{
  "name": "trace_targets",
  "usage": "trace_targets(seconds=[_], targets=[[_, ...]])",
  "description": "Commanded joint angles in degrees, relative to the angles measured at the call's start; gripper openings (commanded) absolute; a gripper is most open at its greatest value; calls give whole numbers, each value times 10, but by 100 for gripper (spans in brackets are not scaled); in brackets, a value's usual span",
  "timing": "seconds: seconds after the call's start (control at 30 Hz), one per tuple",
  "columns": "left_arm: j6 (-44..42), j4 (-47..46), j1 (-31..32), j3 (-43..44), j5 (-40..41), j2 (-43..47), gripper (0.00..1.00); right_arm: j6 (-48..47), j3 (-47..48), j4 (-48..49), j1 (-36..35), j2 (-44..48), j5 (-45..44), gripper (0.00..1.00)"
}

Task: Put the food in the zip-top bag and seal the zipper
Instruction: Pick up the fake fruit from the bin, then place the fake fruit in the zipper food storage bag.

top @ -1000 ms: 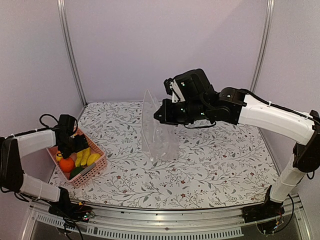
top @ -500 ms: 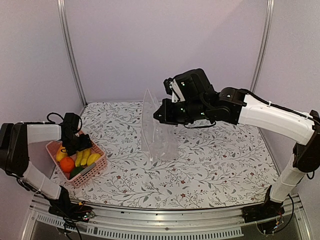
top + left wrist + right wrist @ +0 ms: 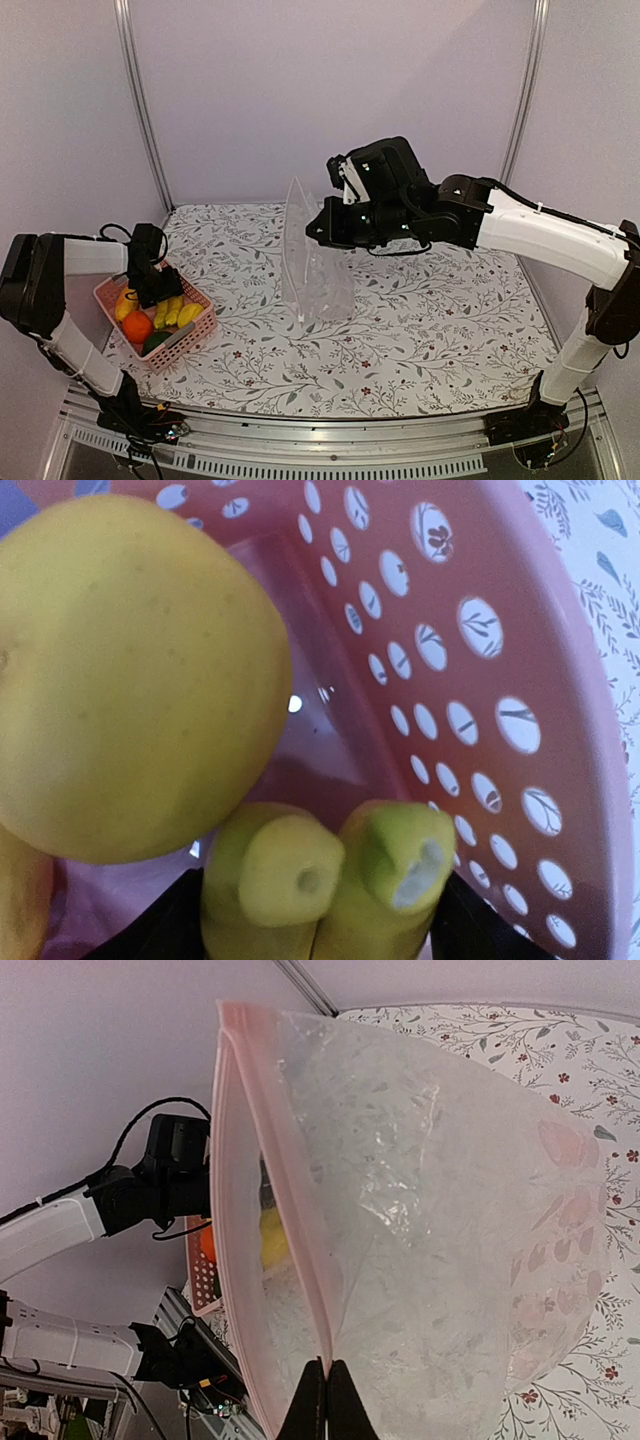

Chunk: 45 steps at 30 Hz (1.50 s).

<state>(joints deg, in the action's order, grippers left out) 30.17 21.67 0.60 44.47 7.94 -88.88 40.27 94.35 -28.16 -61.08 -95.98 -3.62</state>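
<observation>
We hold the bag (image 3: 450, 1180) upright near centre by its zipper (image 3: 295, 1260), right gripper (image 3: 326, 1392) pinched tight on it, mouth ready for filling. At nine o'clock, our left gripper (image 3: 315, 925) straddles bananas (image 3: 330, 875) in the basket (image 3: 520, 730); whether it grips, we cannot tell.

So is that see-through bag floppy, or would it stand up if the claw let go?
Probably floppy: the bag is thin and crinkly, with wrinkled, bulging sides. It is likely upright only because the right claw pinches its edge, so it would probably slump. It looks very light, so a push would likely slide it.
</observation>
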Motion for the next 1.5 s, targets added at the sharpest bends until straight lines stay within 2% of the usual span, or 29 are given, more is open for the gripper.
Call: trace_targets(seconds=[0.0, 0.33, 0.53, 0.63, 0.77, 0.9, 1.1, 1.3, 1.47], targets=[[-2, 0, -6, 9, -4, 9, 68, -2, 9, 8, -2, -6, 7, 0], [-3, 40, -6, 15, 11, 163, 65, -6, 12, 13, -2, -6, 16, 0], [-13, 33, 11, 16, -62, 293, 63, -20, 14, 18, -1, -5, 30, 0], [-27, 24, 39, 36, -112, 361, 62, -29, 15, 17, -2, -5, 30, 0], [-26, 1, 94, 80, -172, 408, 61, -37, 25, 14, -2, -7, 51, 0], [12, -81, 163, 96, -234, 426, 61, -38, 36, 12, -3, -17, 55, 0], [41, -278, 286, 87, -297, 411, 61, -28, 50, 16, -3, -32, 68, 0], [5, -377, 396, 121, -333, 349, 61, -17, 53, 24, -3, -33, 90, 0], [-48, -444, 459, 132, -344, 295, 61, 2, 54, 32, -3, -32, 110, 0]])
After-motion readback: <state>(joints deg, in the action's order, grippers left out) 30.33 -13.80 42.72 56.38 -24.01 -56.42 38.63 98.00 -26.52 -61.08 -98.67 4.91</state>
